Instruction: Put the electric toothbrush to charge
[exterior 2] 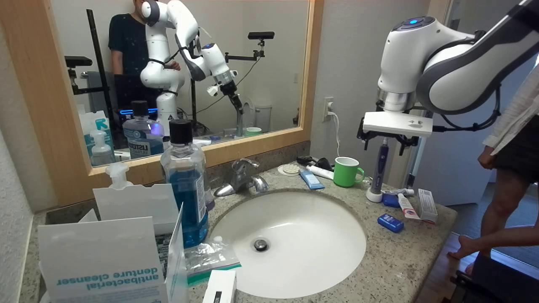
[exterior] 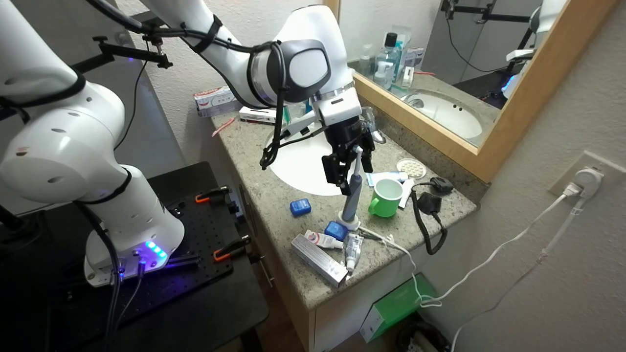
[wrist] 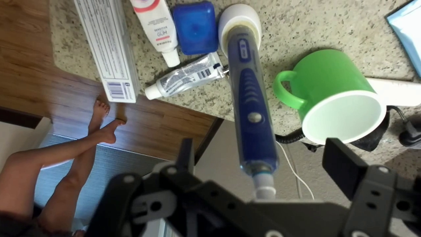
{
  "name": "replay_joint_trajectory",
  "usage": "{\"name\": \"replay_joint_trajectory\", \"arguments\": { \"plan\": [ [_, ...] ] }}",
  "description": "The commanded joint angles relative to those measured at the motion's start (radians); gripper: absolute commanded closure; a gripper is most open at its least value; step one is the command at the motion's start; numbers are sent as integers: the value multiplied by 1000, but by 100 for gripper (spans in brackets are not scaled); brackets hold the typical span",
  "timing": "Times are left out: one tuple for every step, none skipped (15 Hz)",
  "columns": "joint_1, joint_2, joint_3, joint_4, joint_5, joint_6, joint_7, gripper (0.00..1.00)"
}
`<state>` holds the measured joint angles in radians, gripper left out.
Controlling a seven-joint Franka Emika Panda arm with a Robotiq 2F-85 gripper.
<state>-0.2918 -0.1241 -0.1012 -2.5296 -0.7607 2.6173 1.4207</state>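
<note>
The end effector point(wrist: 261, 149) hung over the worktop point(exterior 2: 404, 252) with its fingers point(wrist: 343, 164) spread wide, a gap showing on each side, and it had hold of nothing. The electric toothbrush point(wrist: 251, 95) stood nearly upright beneath it, its pale neck rising between the fingers and its foot set in a white base point(wrist: 241, 11). Just beside the base, also below the end effector, lay a blue case point(wrist: 195, 28), a white tube point(wrist: 158, 28) and a silver tube point(wrist: 187, 77), with a long box point(wrist: 107, 42) farther out. The green mug point(wrist: 330, 72) stood below the end effector toward the mirror point(exterior: 435, 73), near the toothbrush but apart from it, and the sink point(exterior 2: 303, 235) opened below on the side opposite the tubes
</note>
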Motion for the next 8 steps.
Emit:
{"name": "replay_joint_trajectory", "arguments": {
  "plan": [
    [45,-4,-1,-23,45,-26,-40,0],
    [54,-1,3,-27,51,-30,-40,0],
    [66,-6,4,-36,68,-31,-56,0],
    [76,-14,6,-48,87,-31,-69,0],
    [86,-25,7,-60,102,-32,-78,0],
    [94,-37,9,-72,118,-33,-92,0],
    [103,-53,12,-86,138,-32,-111,0],
    [112,-65,15,-98,159,-36,-132,0]
  ]
}}
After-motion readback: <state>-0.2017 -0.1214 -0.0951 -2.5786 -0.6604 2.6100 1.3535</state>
